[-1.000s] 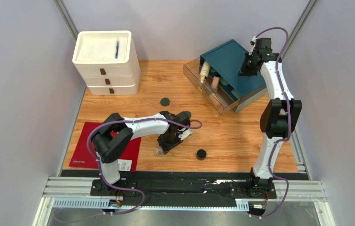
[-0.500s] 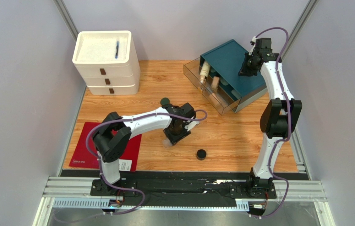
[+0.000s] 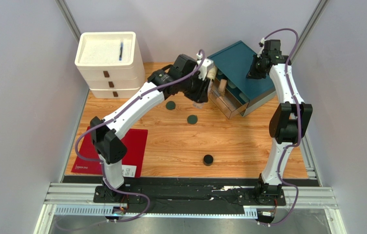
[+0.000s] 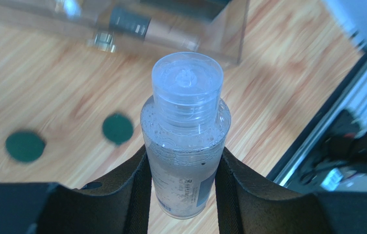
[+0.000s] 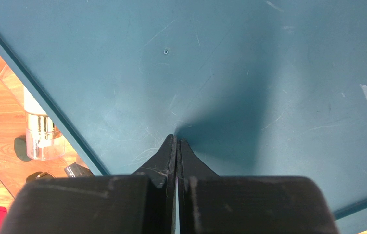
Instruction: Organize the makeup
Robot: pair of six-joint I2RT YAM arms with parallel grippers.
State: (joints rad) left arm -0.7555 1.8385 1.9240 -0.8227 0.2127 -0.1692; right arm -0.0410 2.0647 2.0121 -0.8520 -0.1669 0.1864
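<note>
My left gripper (image 3: 198, 95) is shut on the clear bottle (image 4: 185, 141) and holds it in the air just left of the open clear drawer (image 3: 209, 92) of the teal organizer (image 3: 241, 68). A cream gold-necked bottle (image 3: 211, 74) and a beige bottle (image 3: 223, 87) lie in that drawer. Two dark-green discs (image 3: 171, 105) (image 3: 192, 119) lie on the wood below the left gripper. A black round jar (image 3: 208, 159) sits near the front. My right gripper (image 5: 175, 142) is shut and empty, its tips on the teal organizer's top (image 5: 249, 63).
A white three-drawer unit (image 3: 110, 68) stands at the back left with a blue pen (image 3: 120, 50) in its top tray. A red mat (image 3: 131, 146) lies at the front left. Grey walls close in both sides.
My left arm has lifted the clear bottle from the front middle of the table and carried it back to the clear drawer. The right arm has not moved.
</note>
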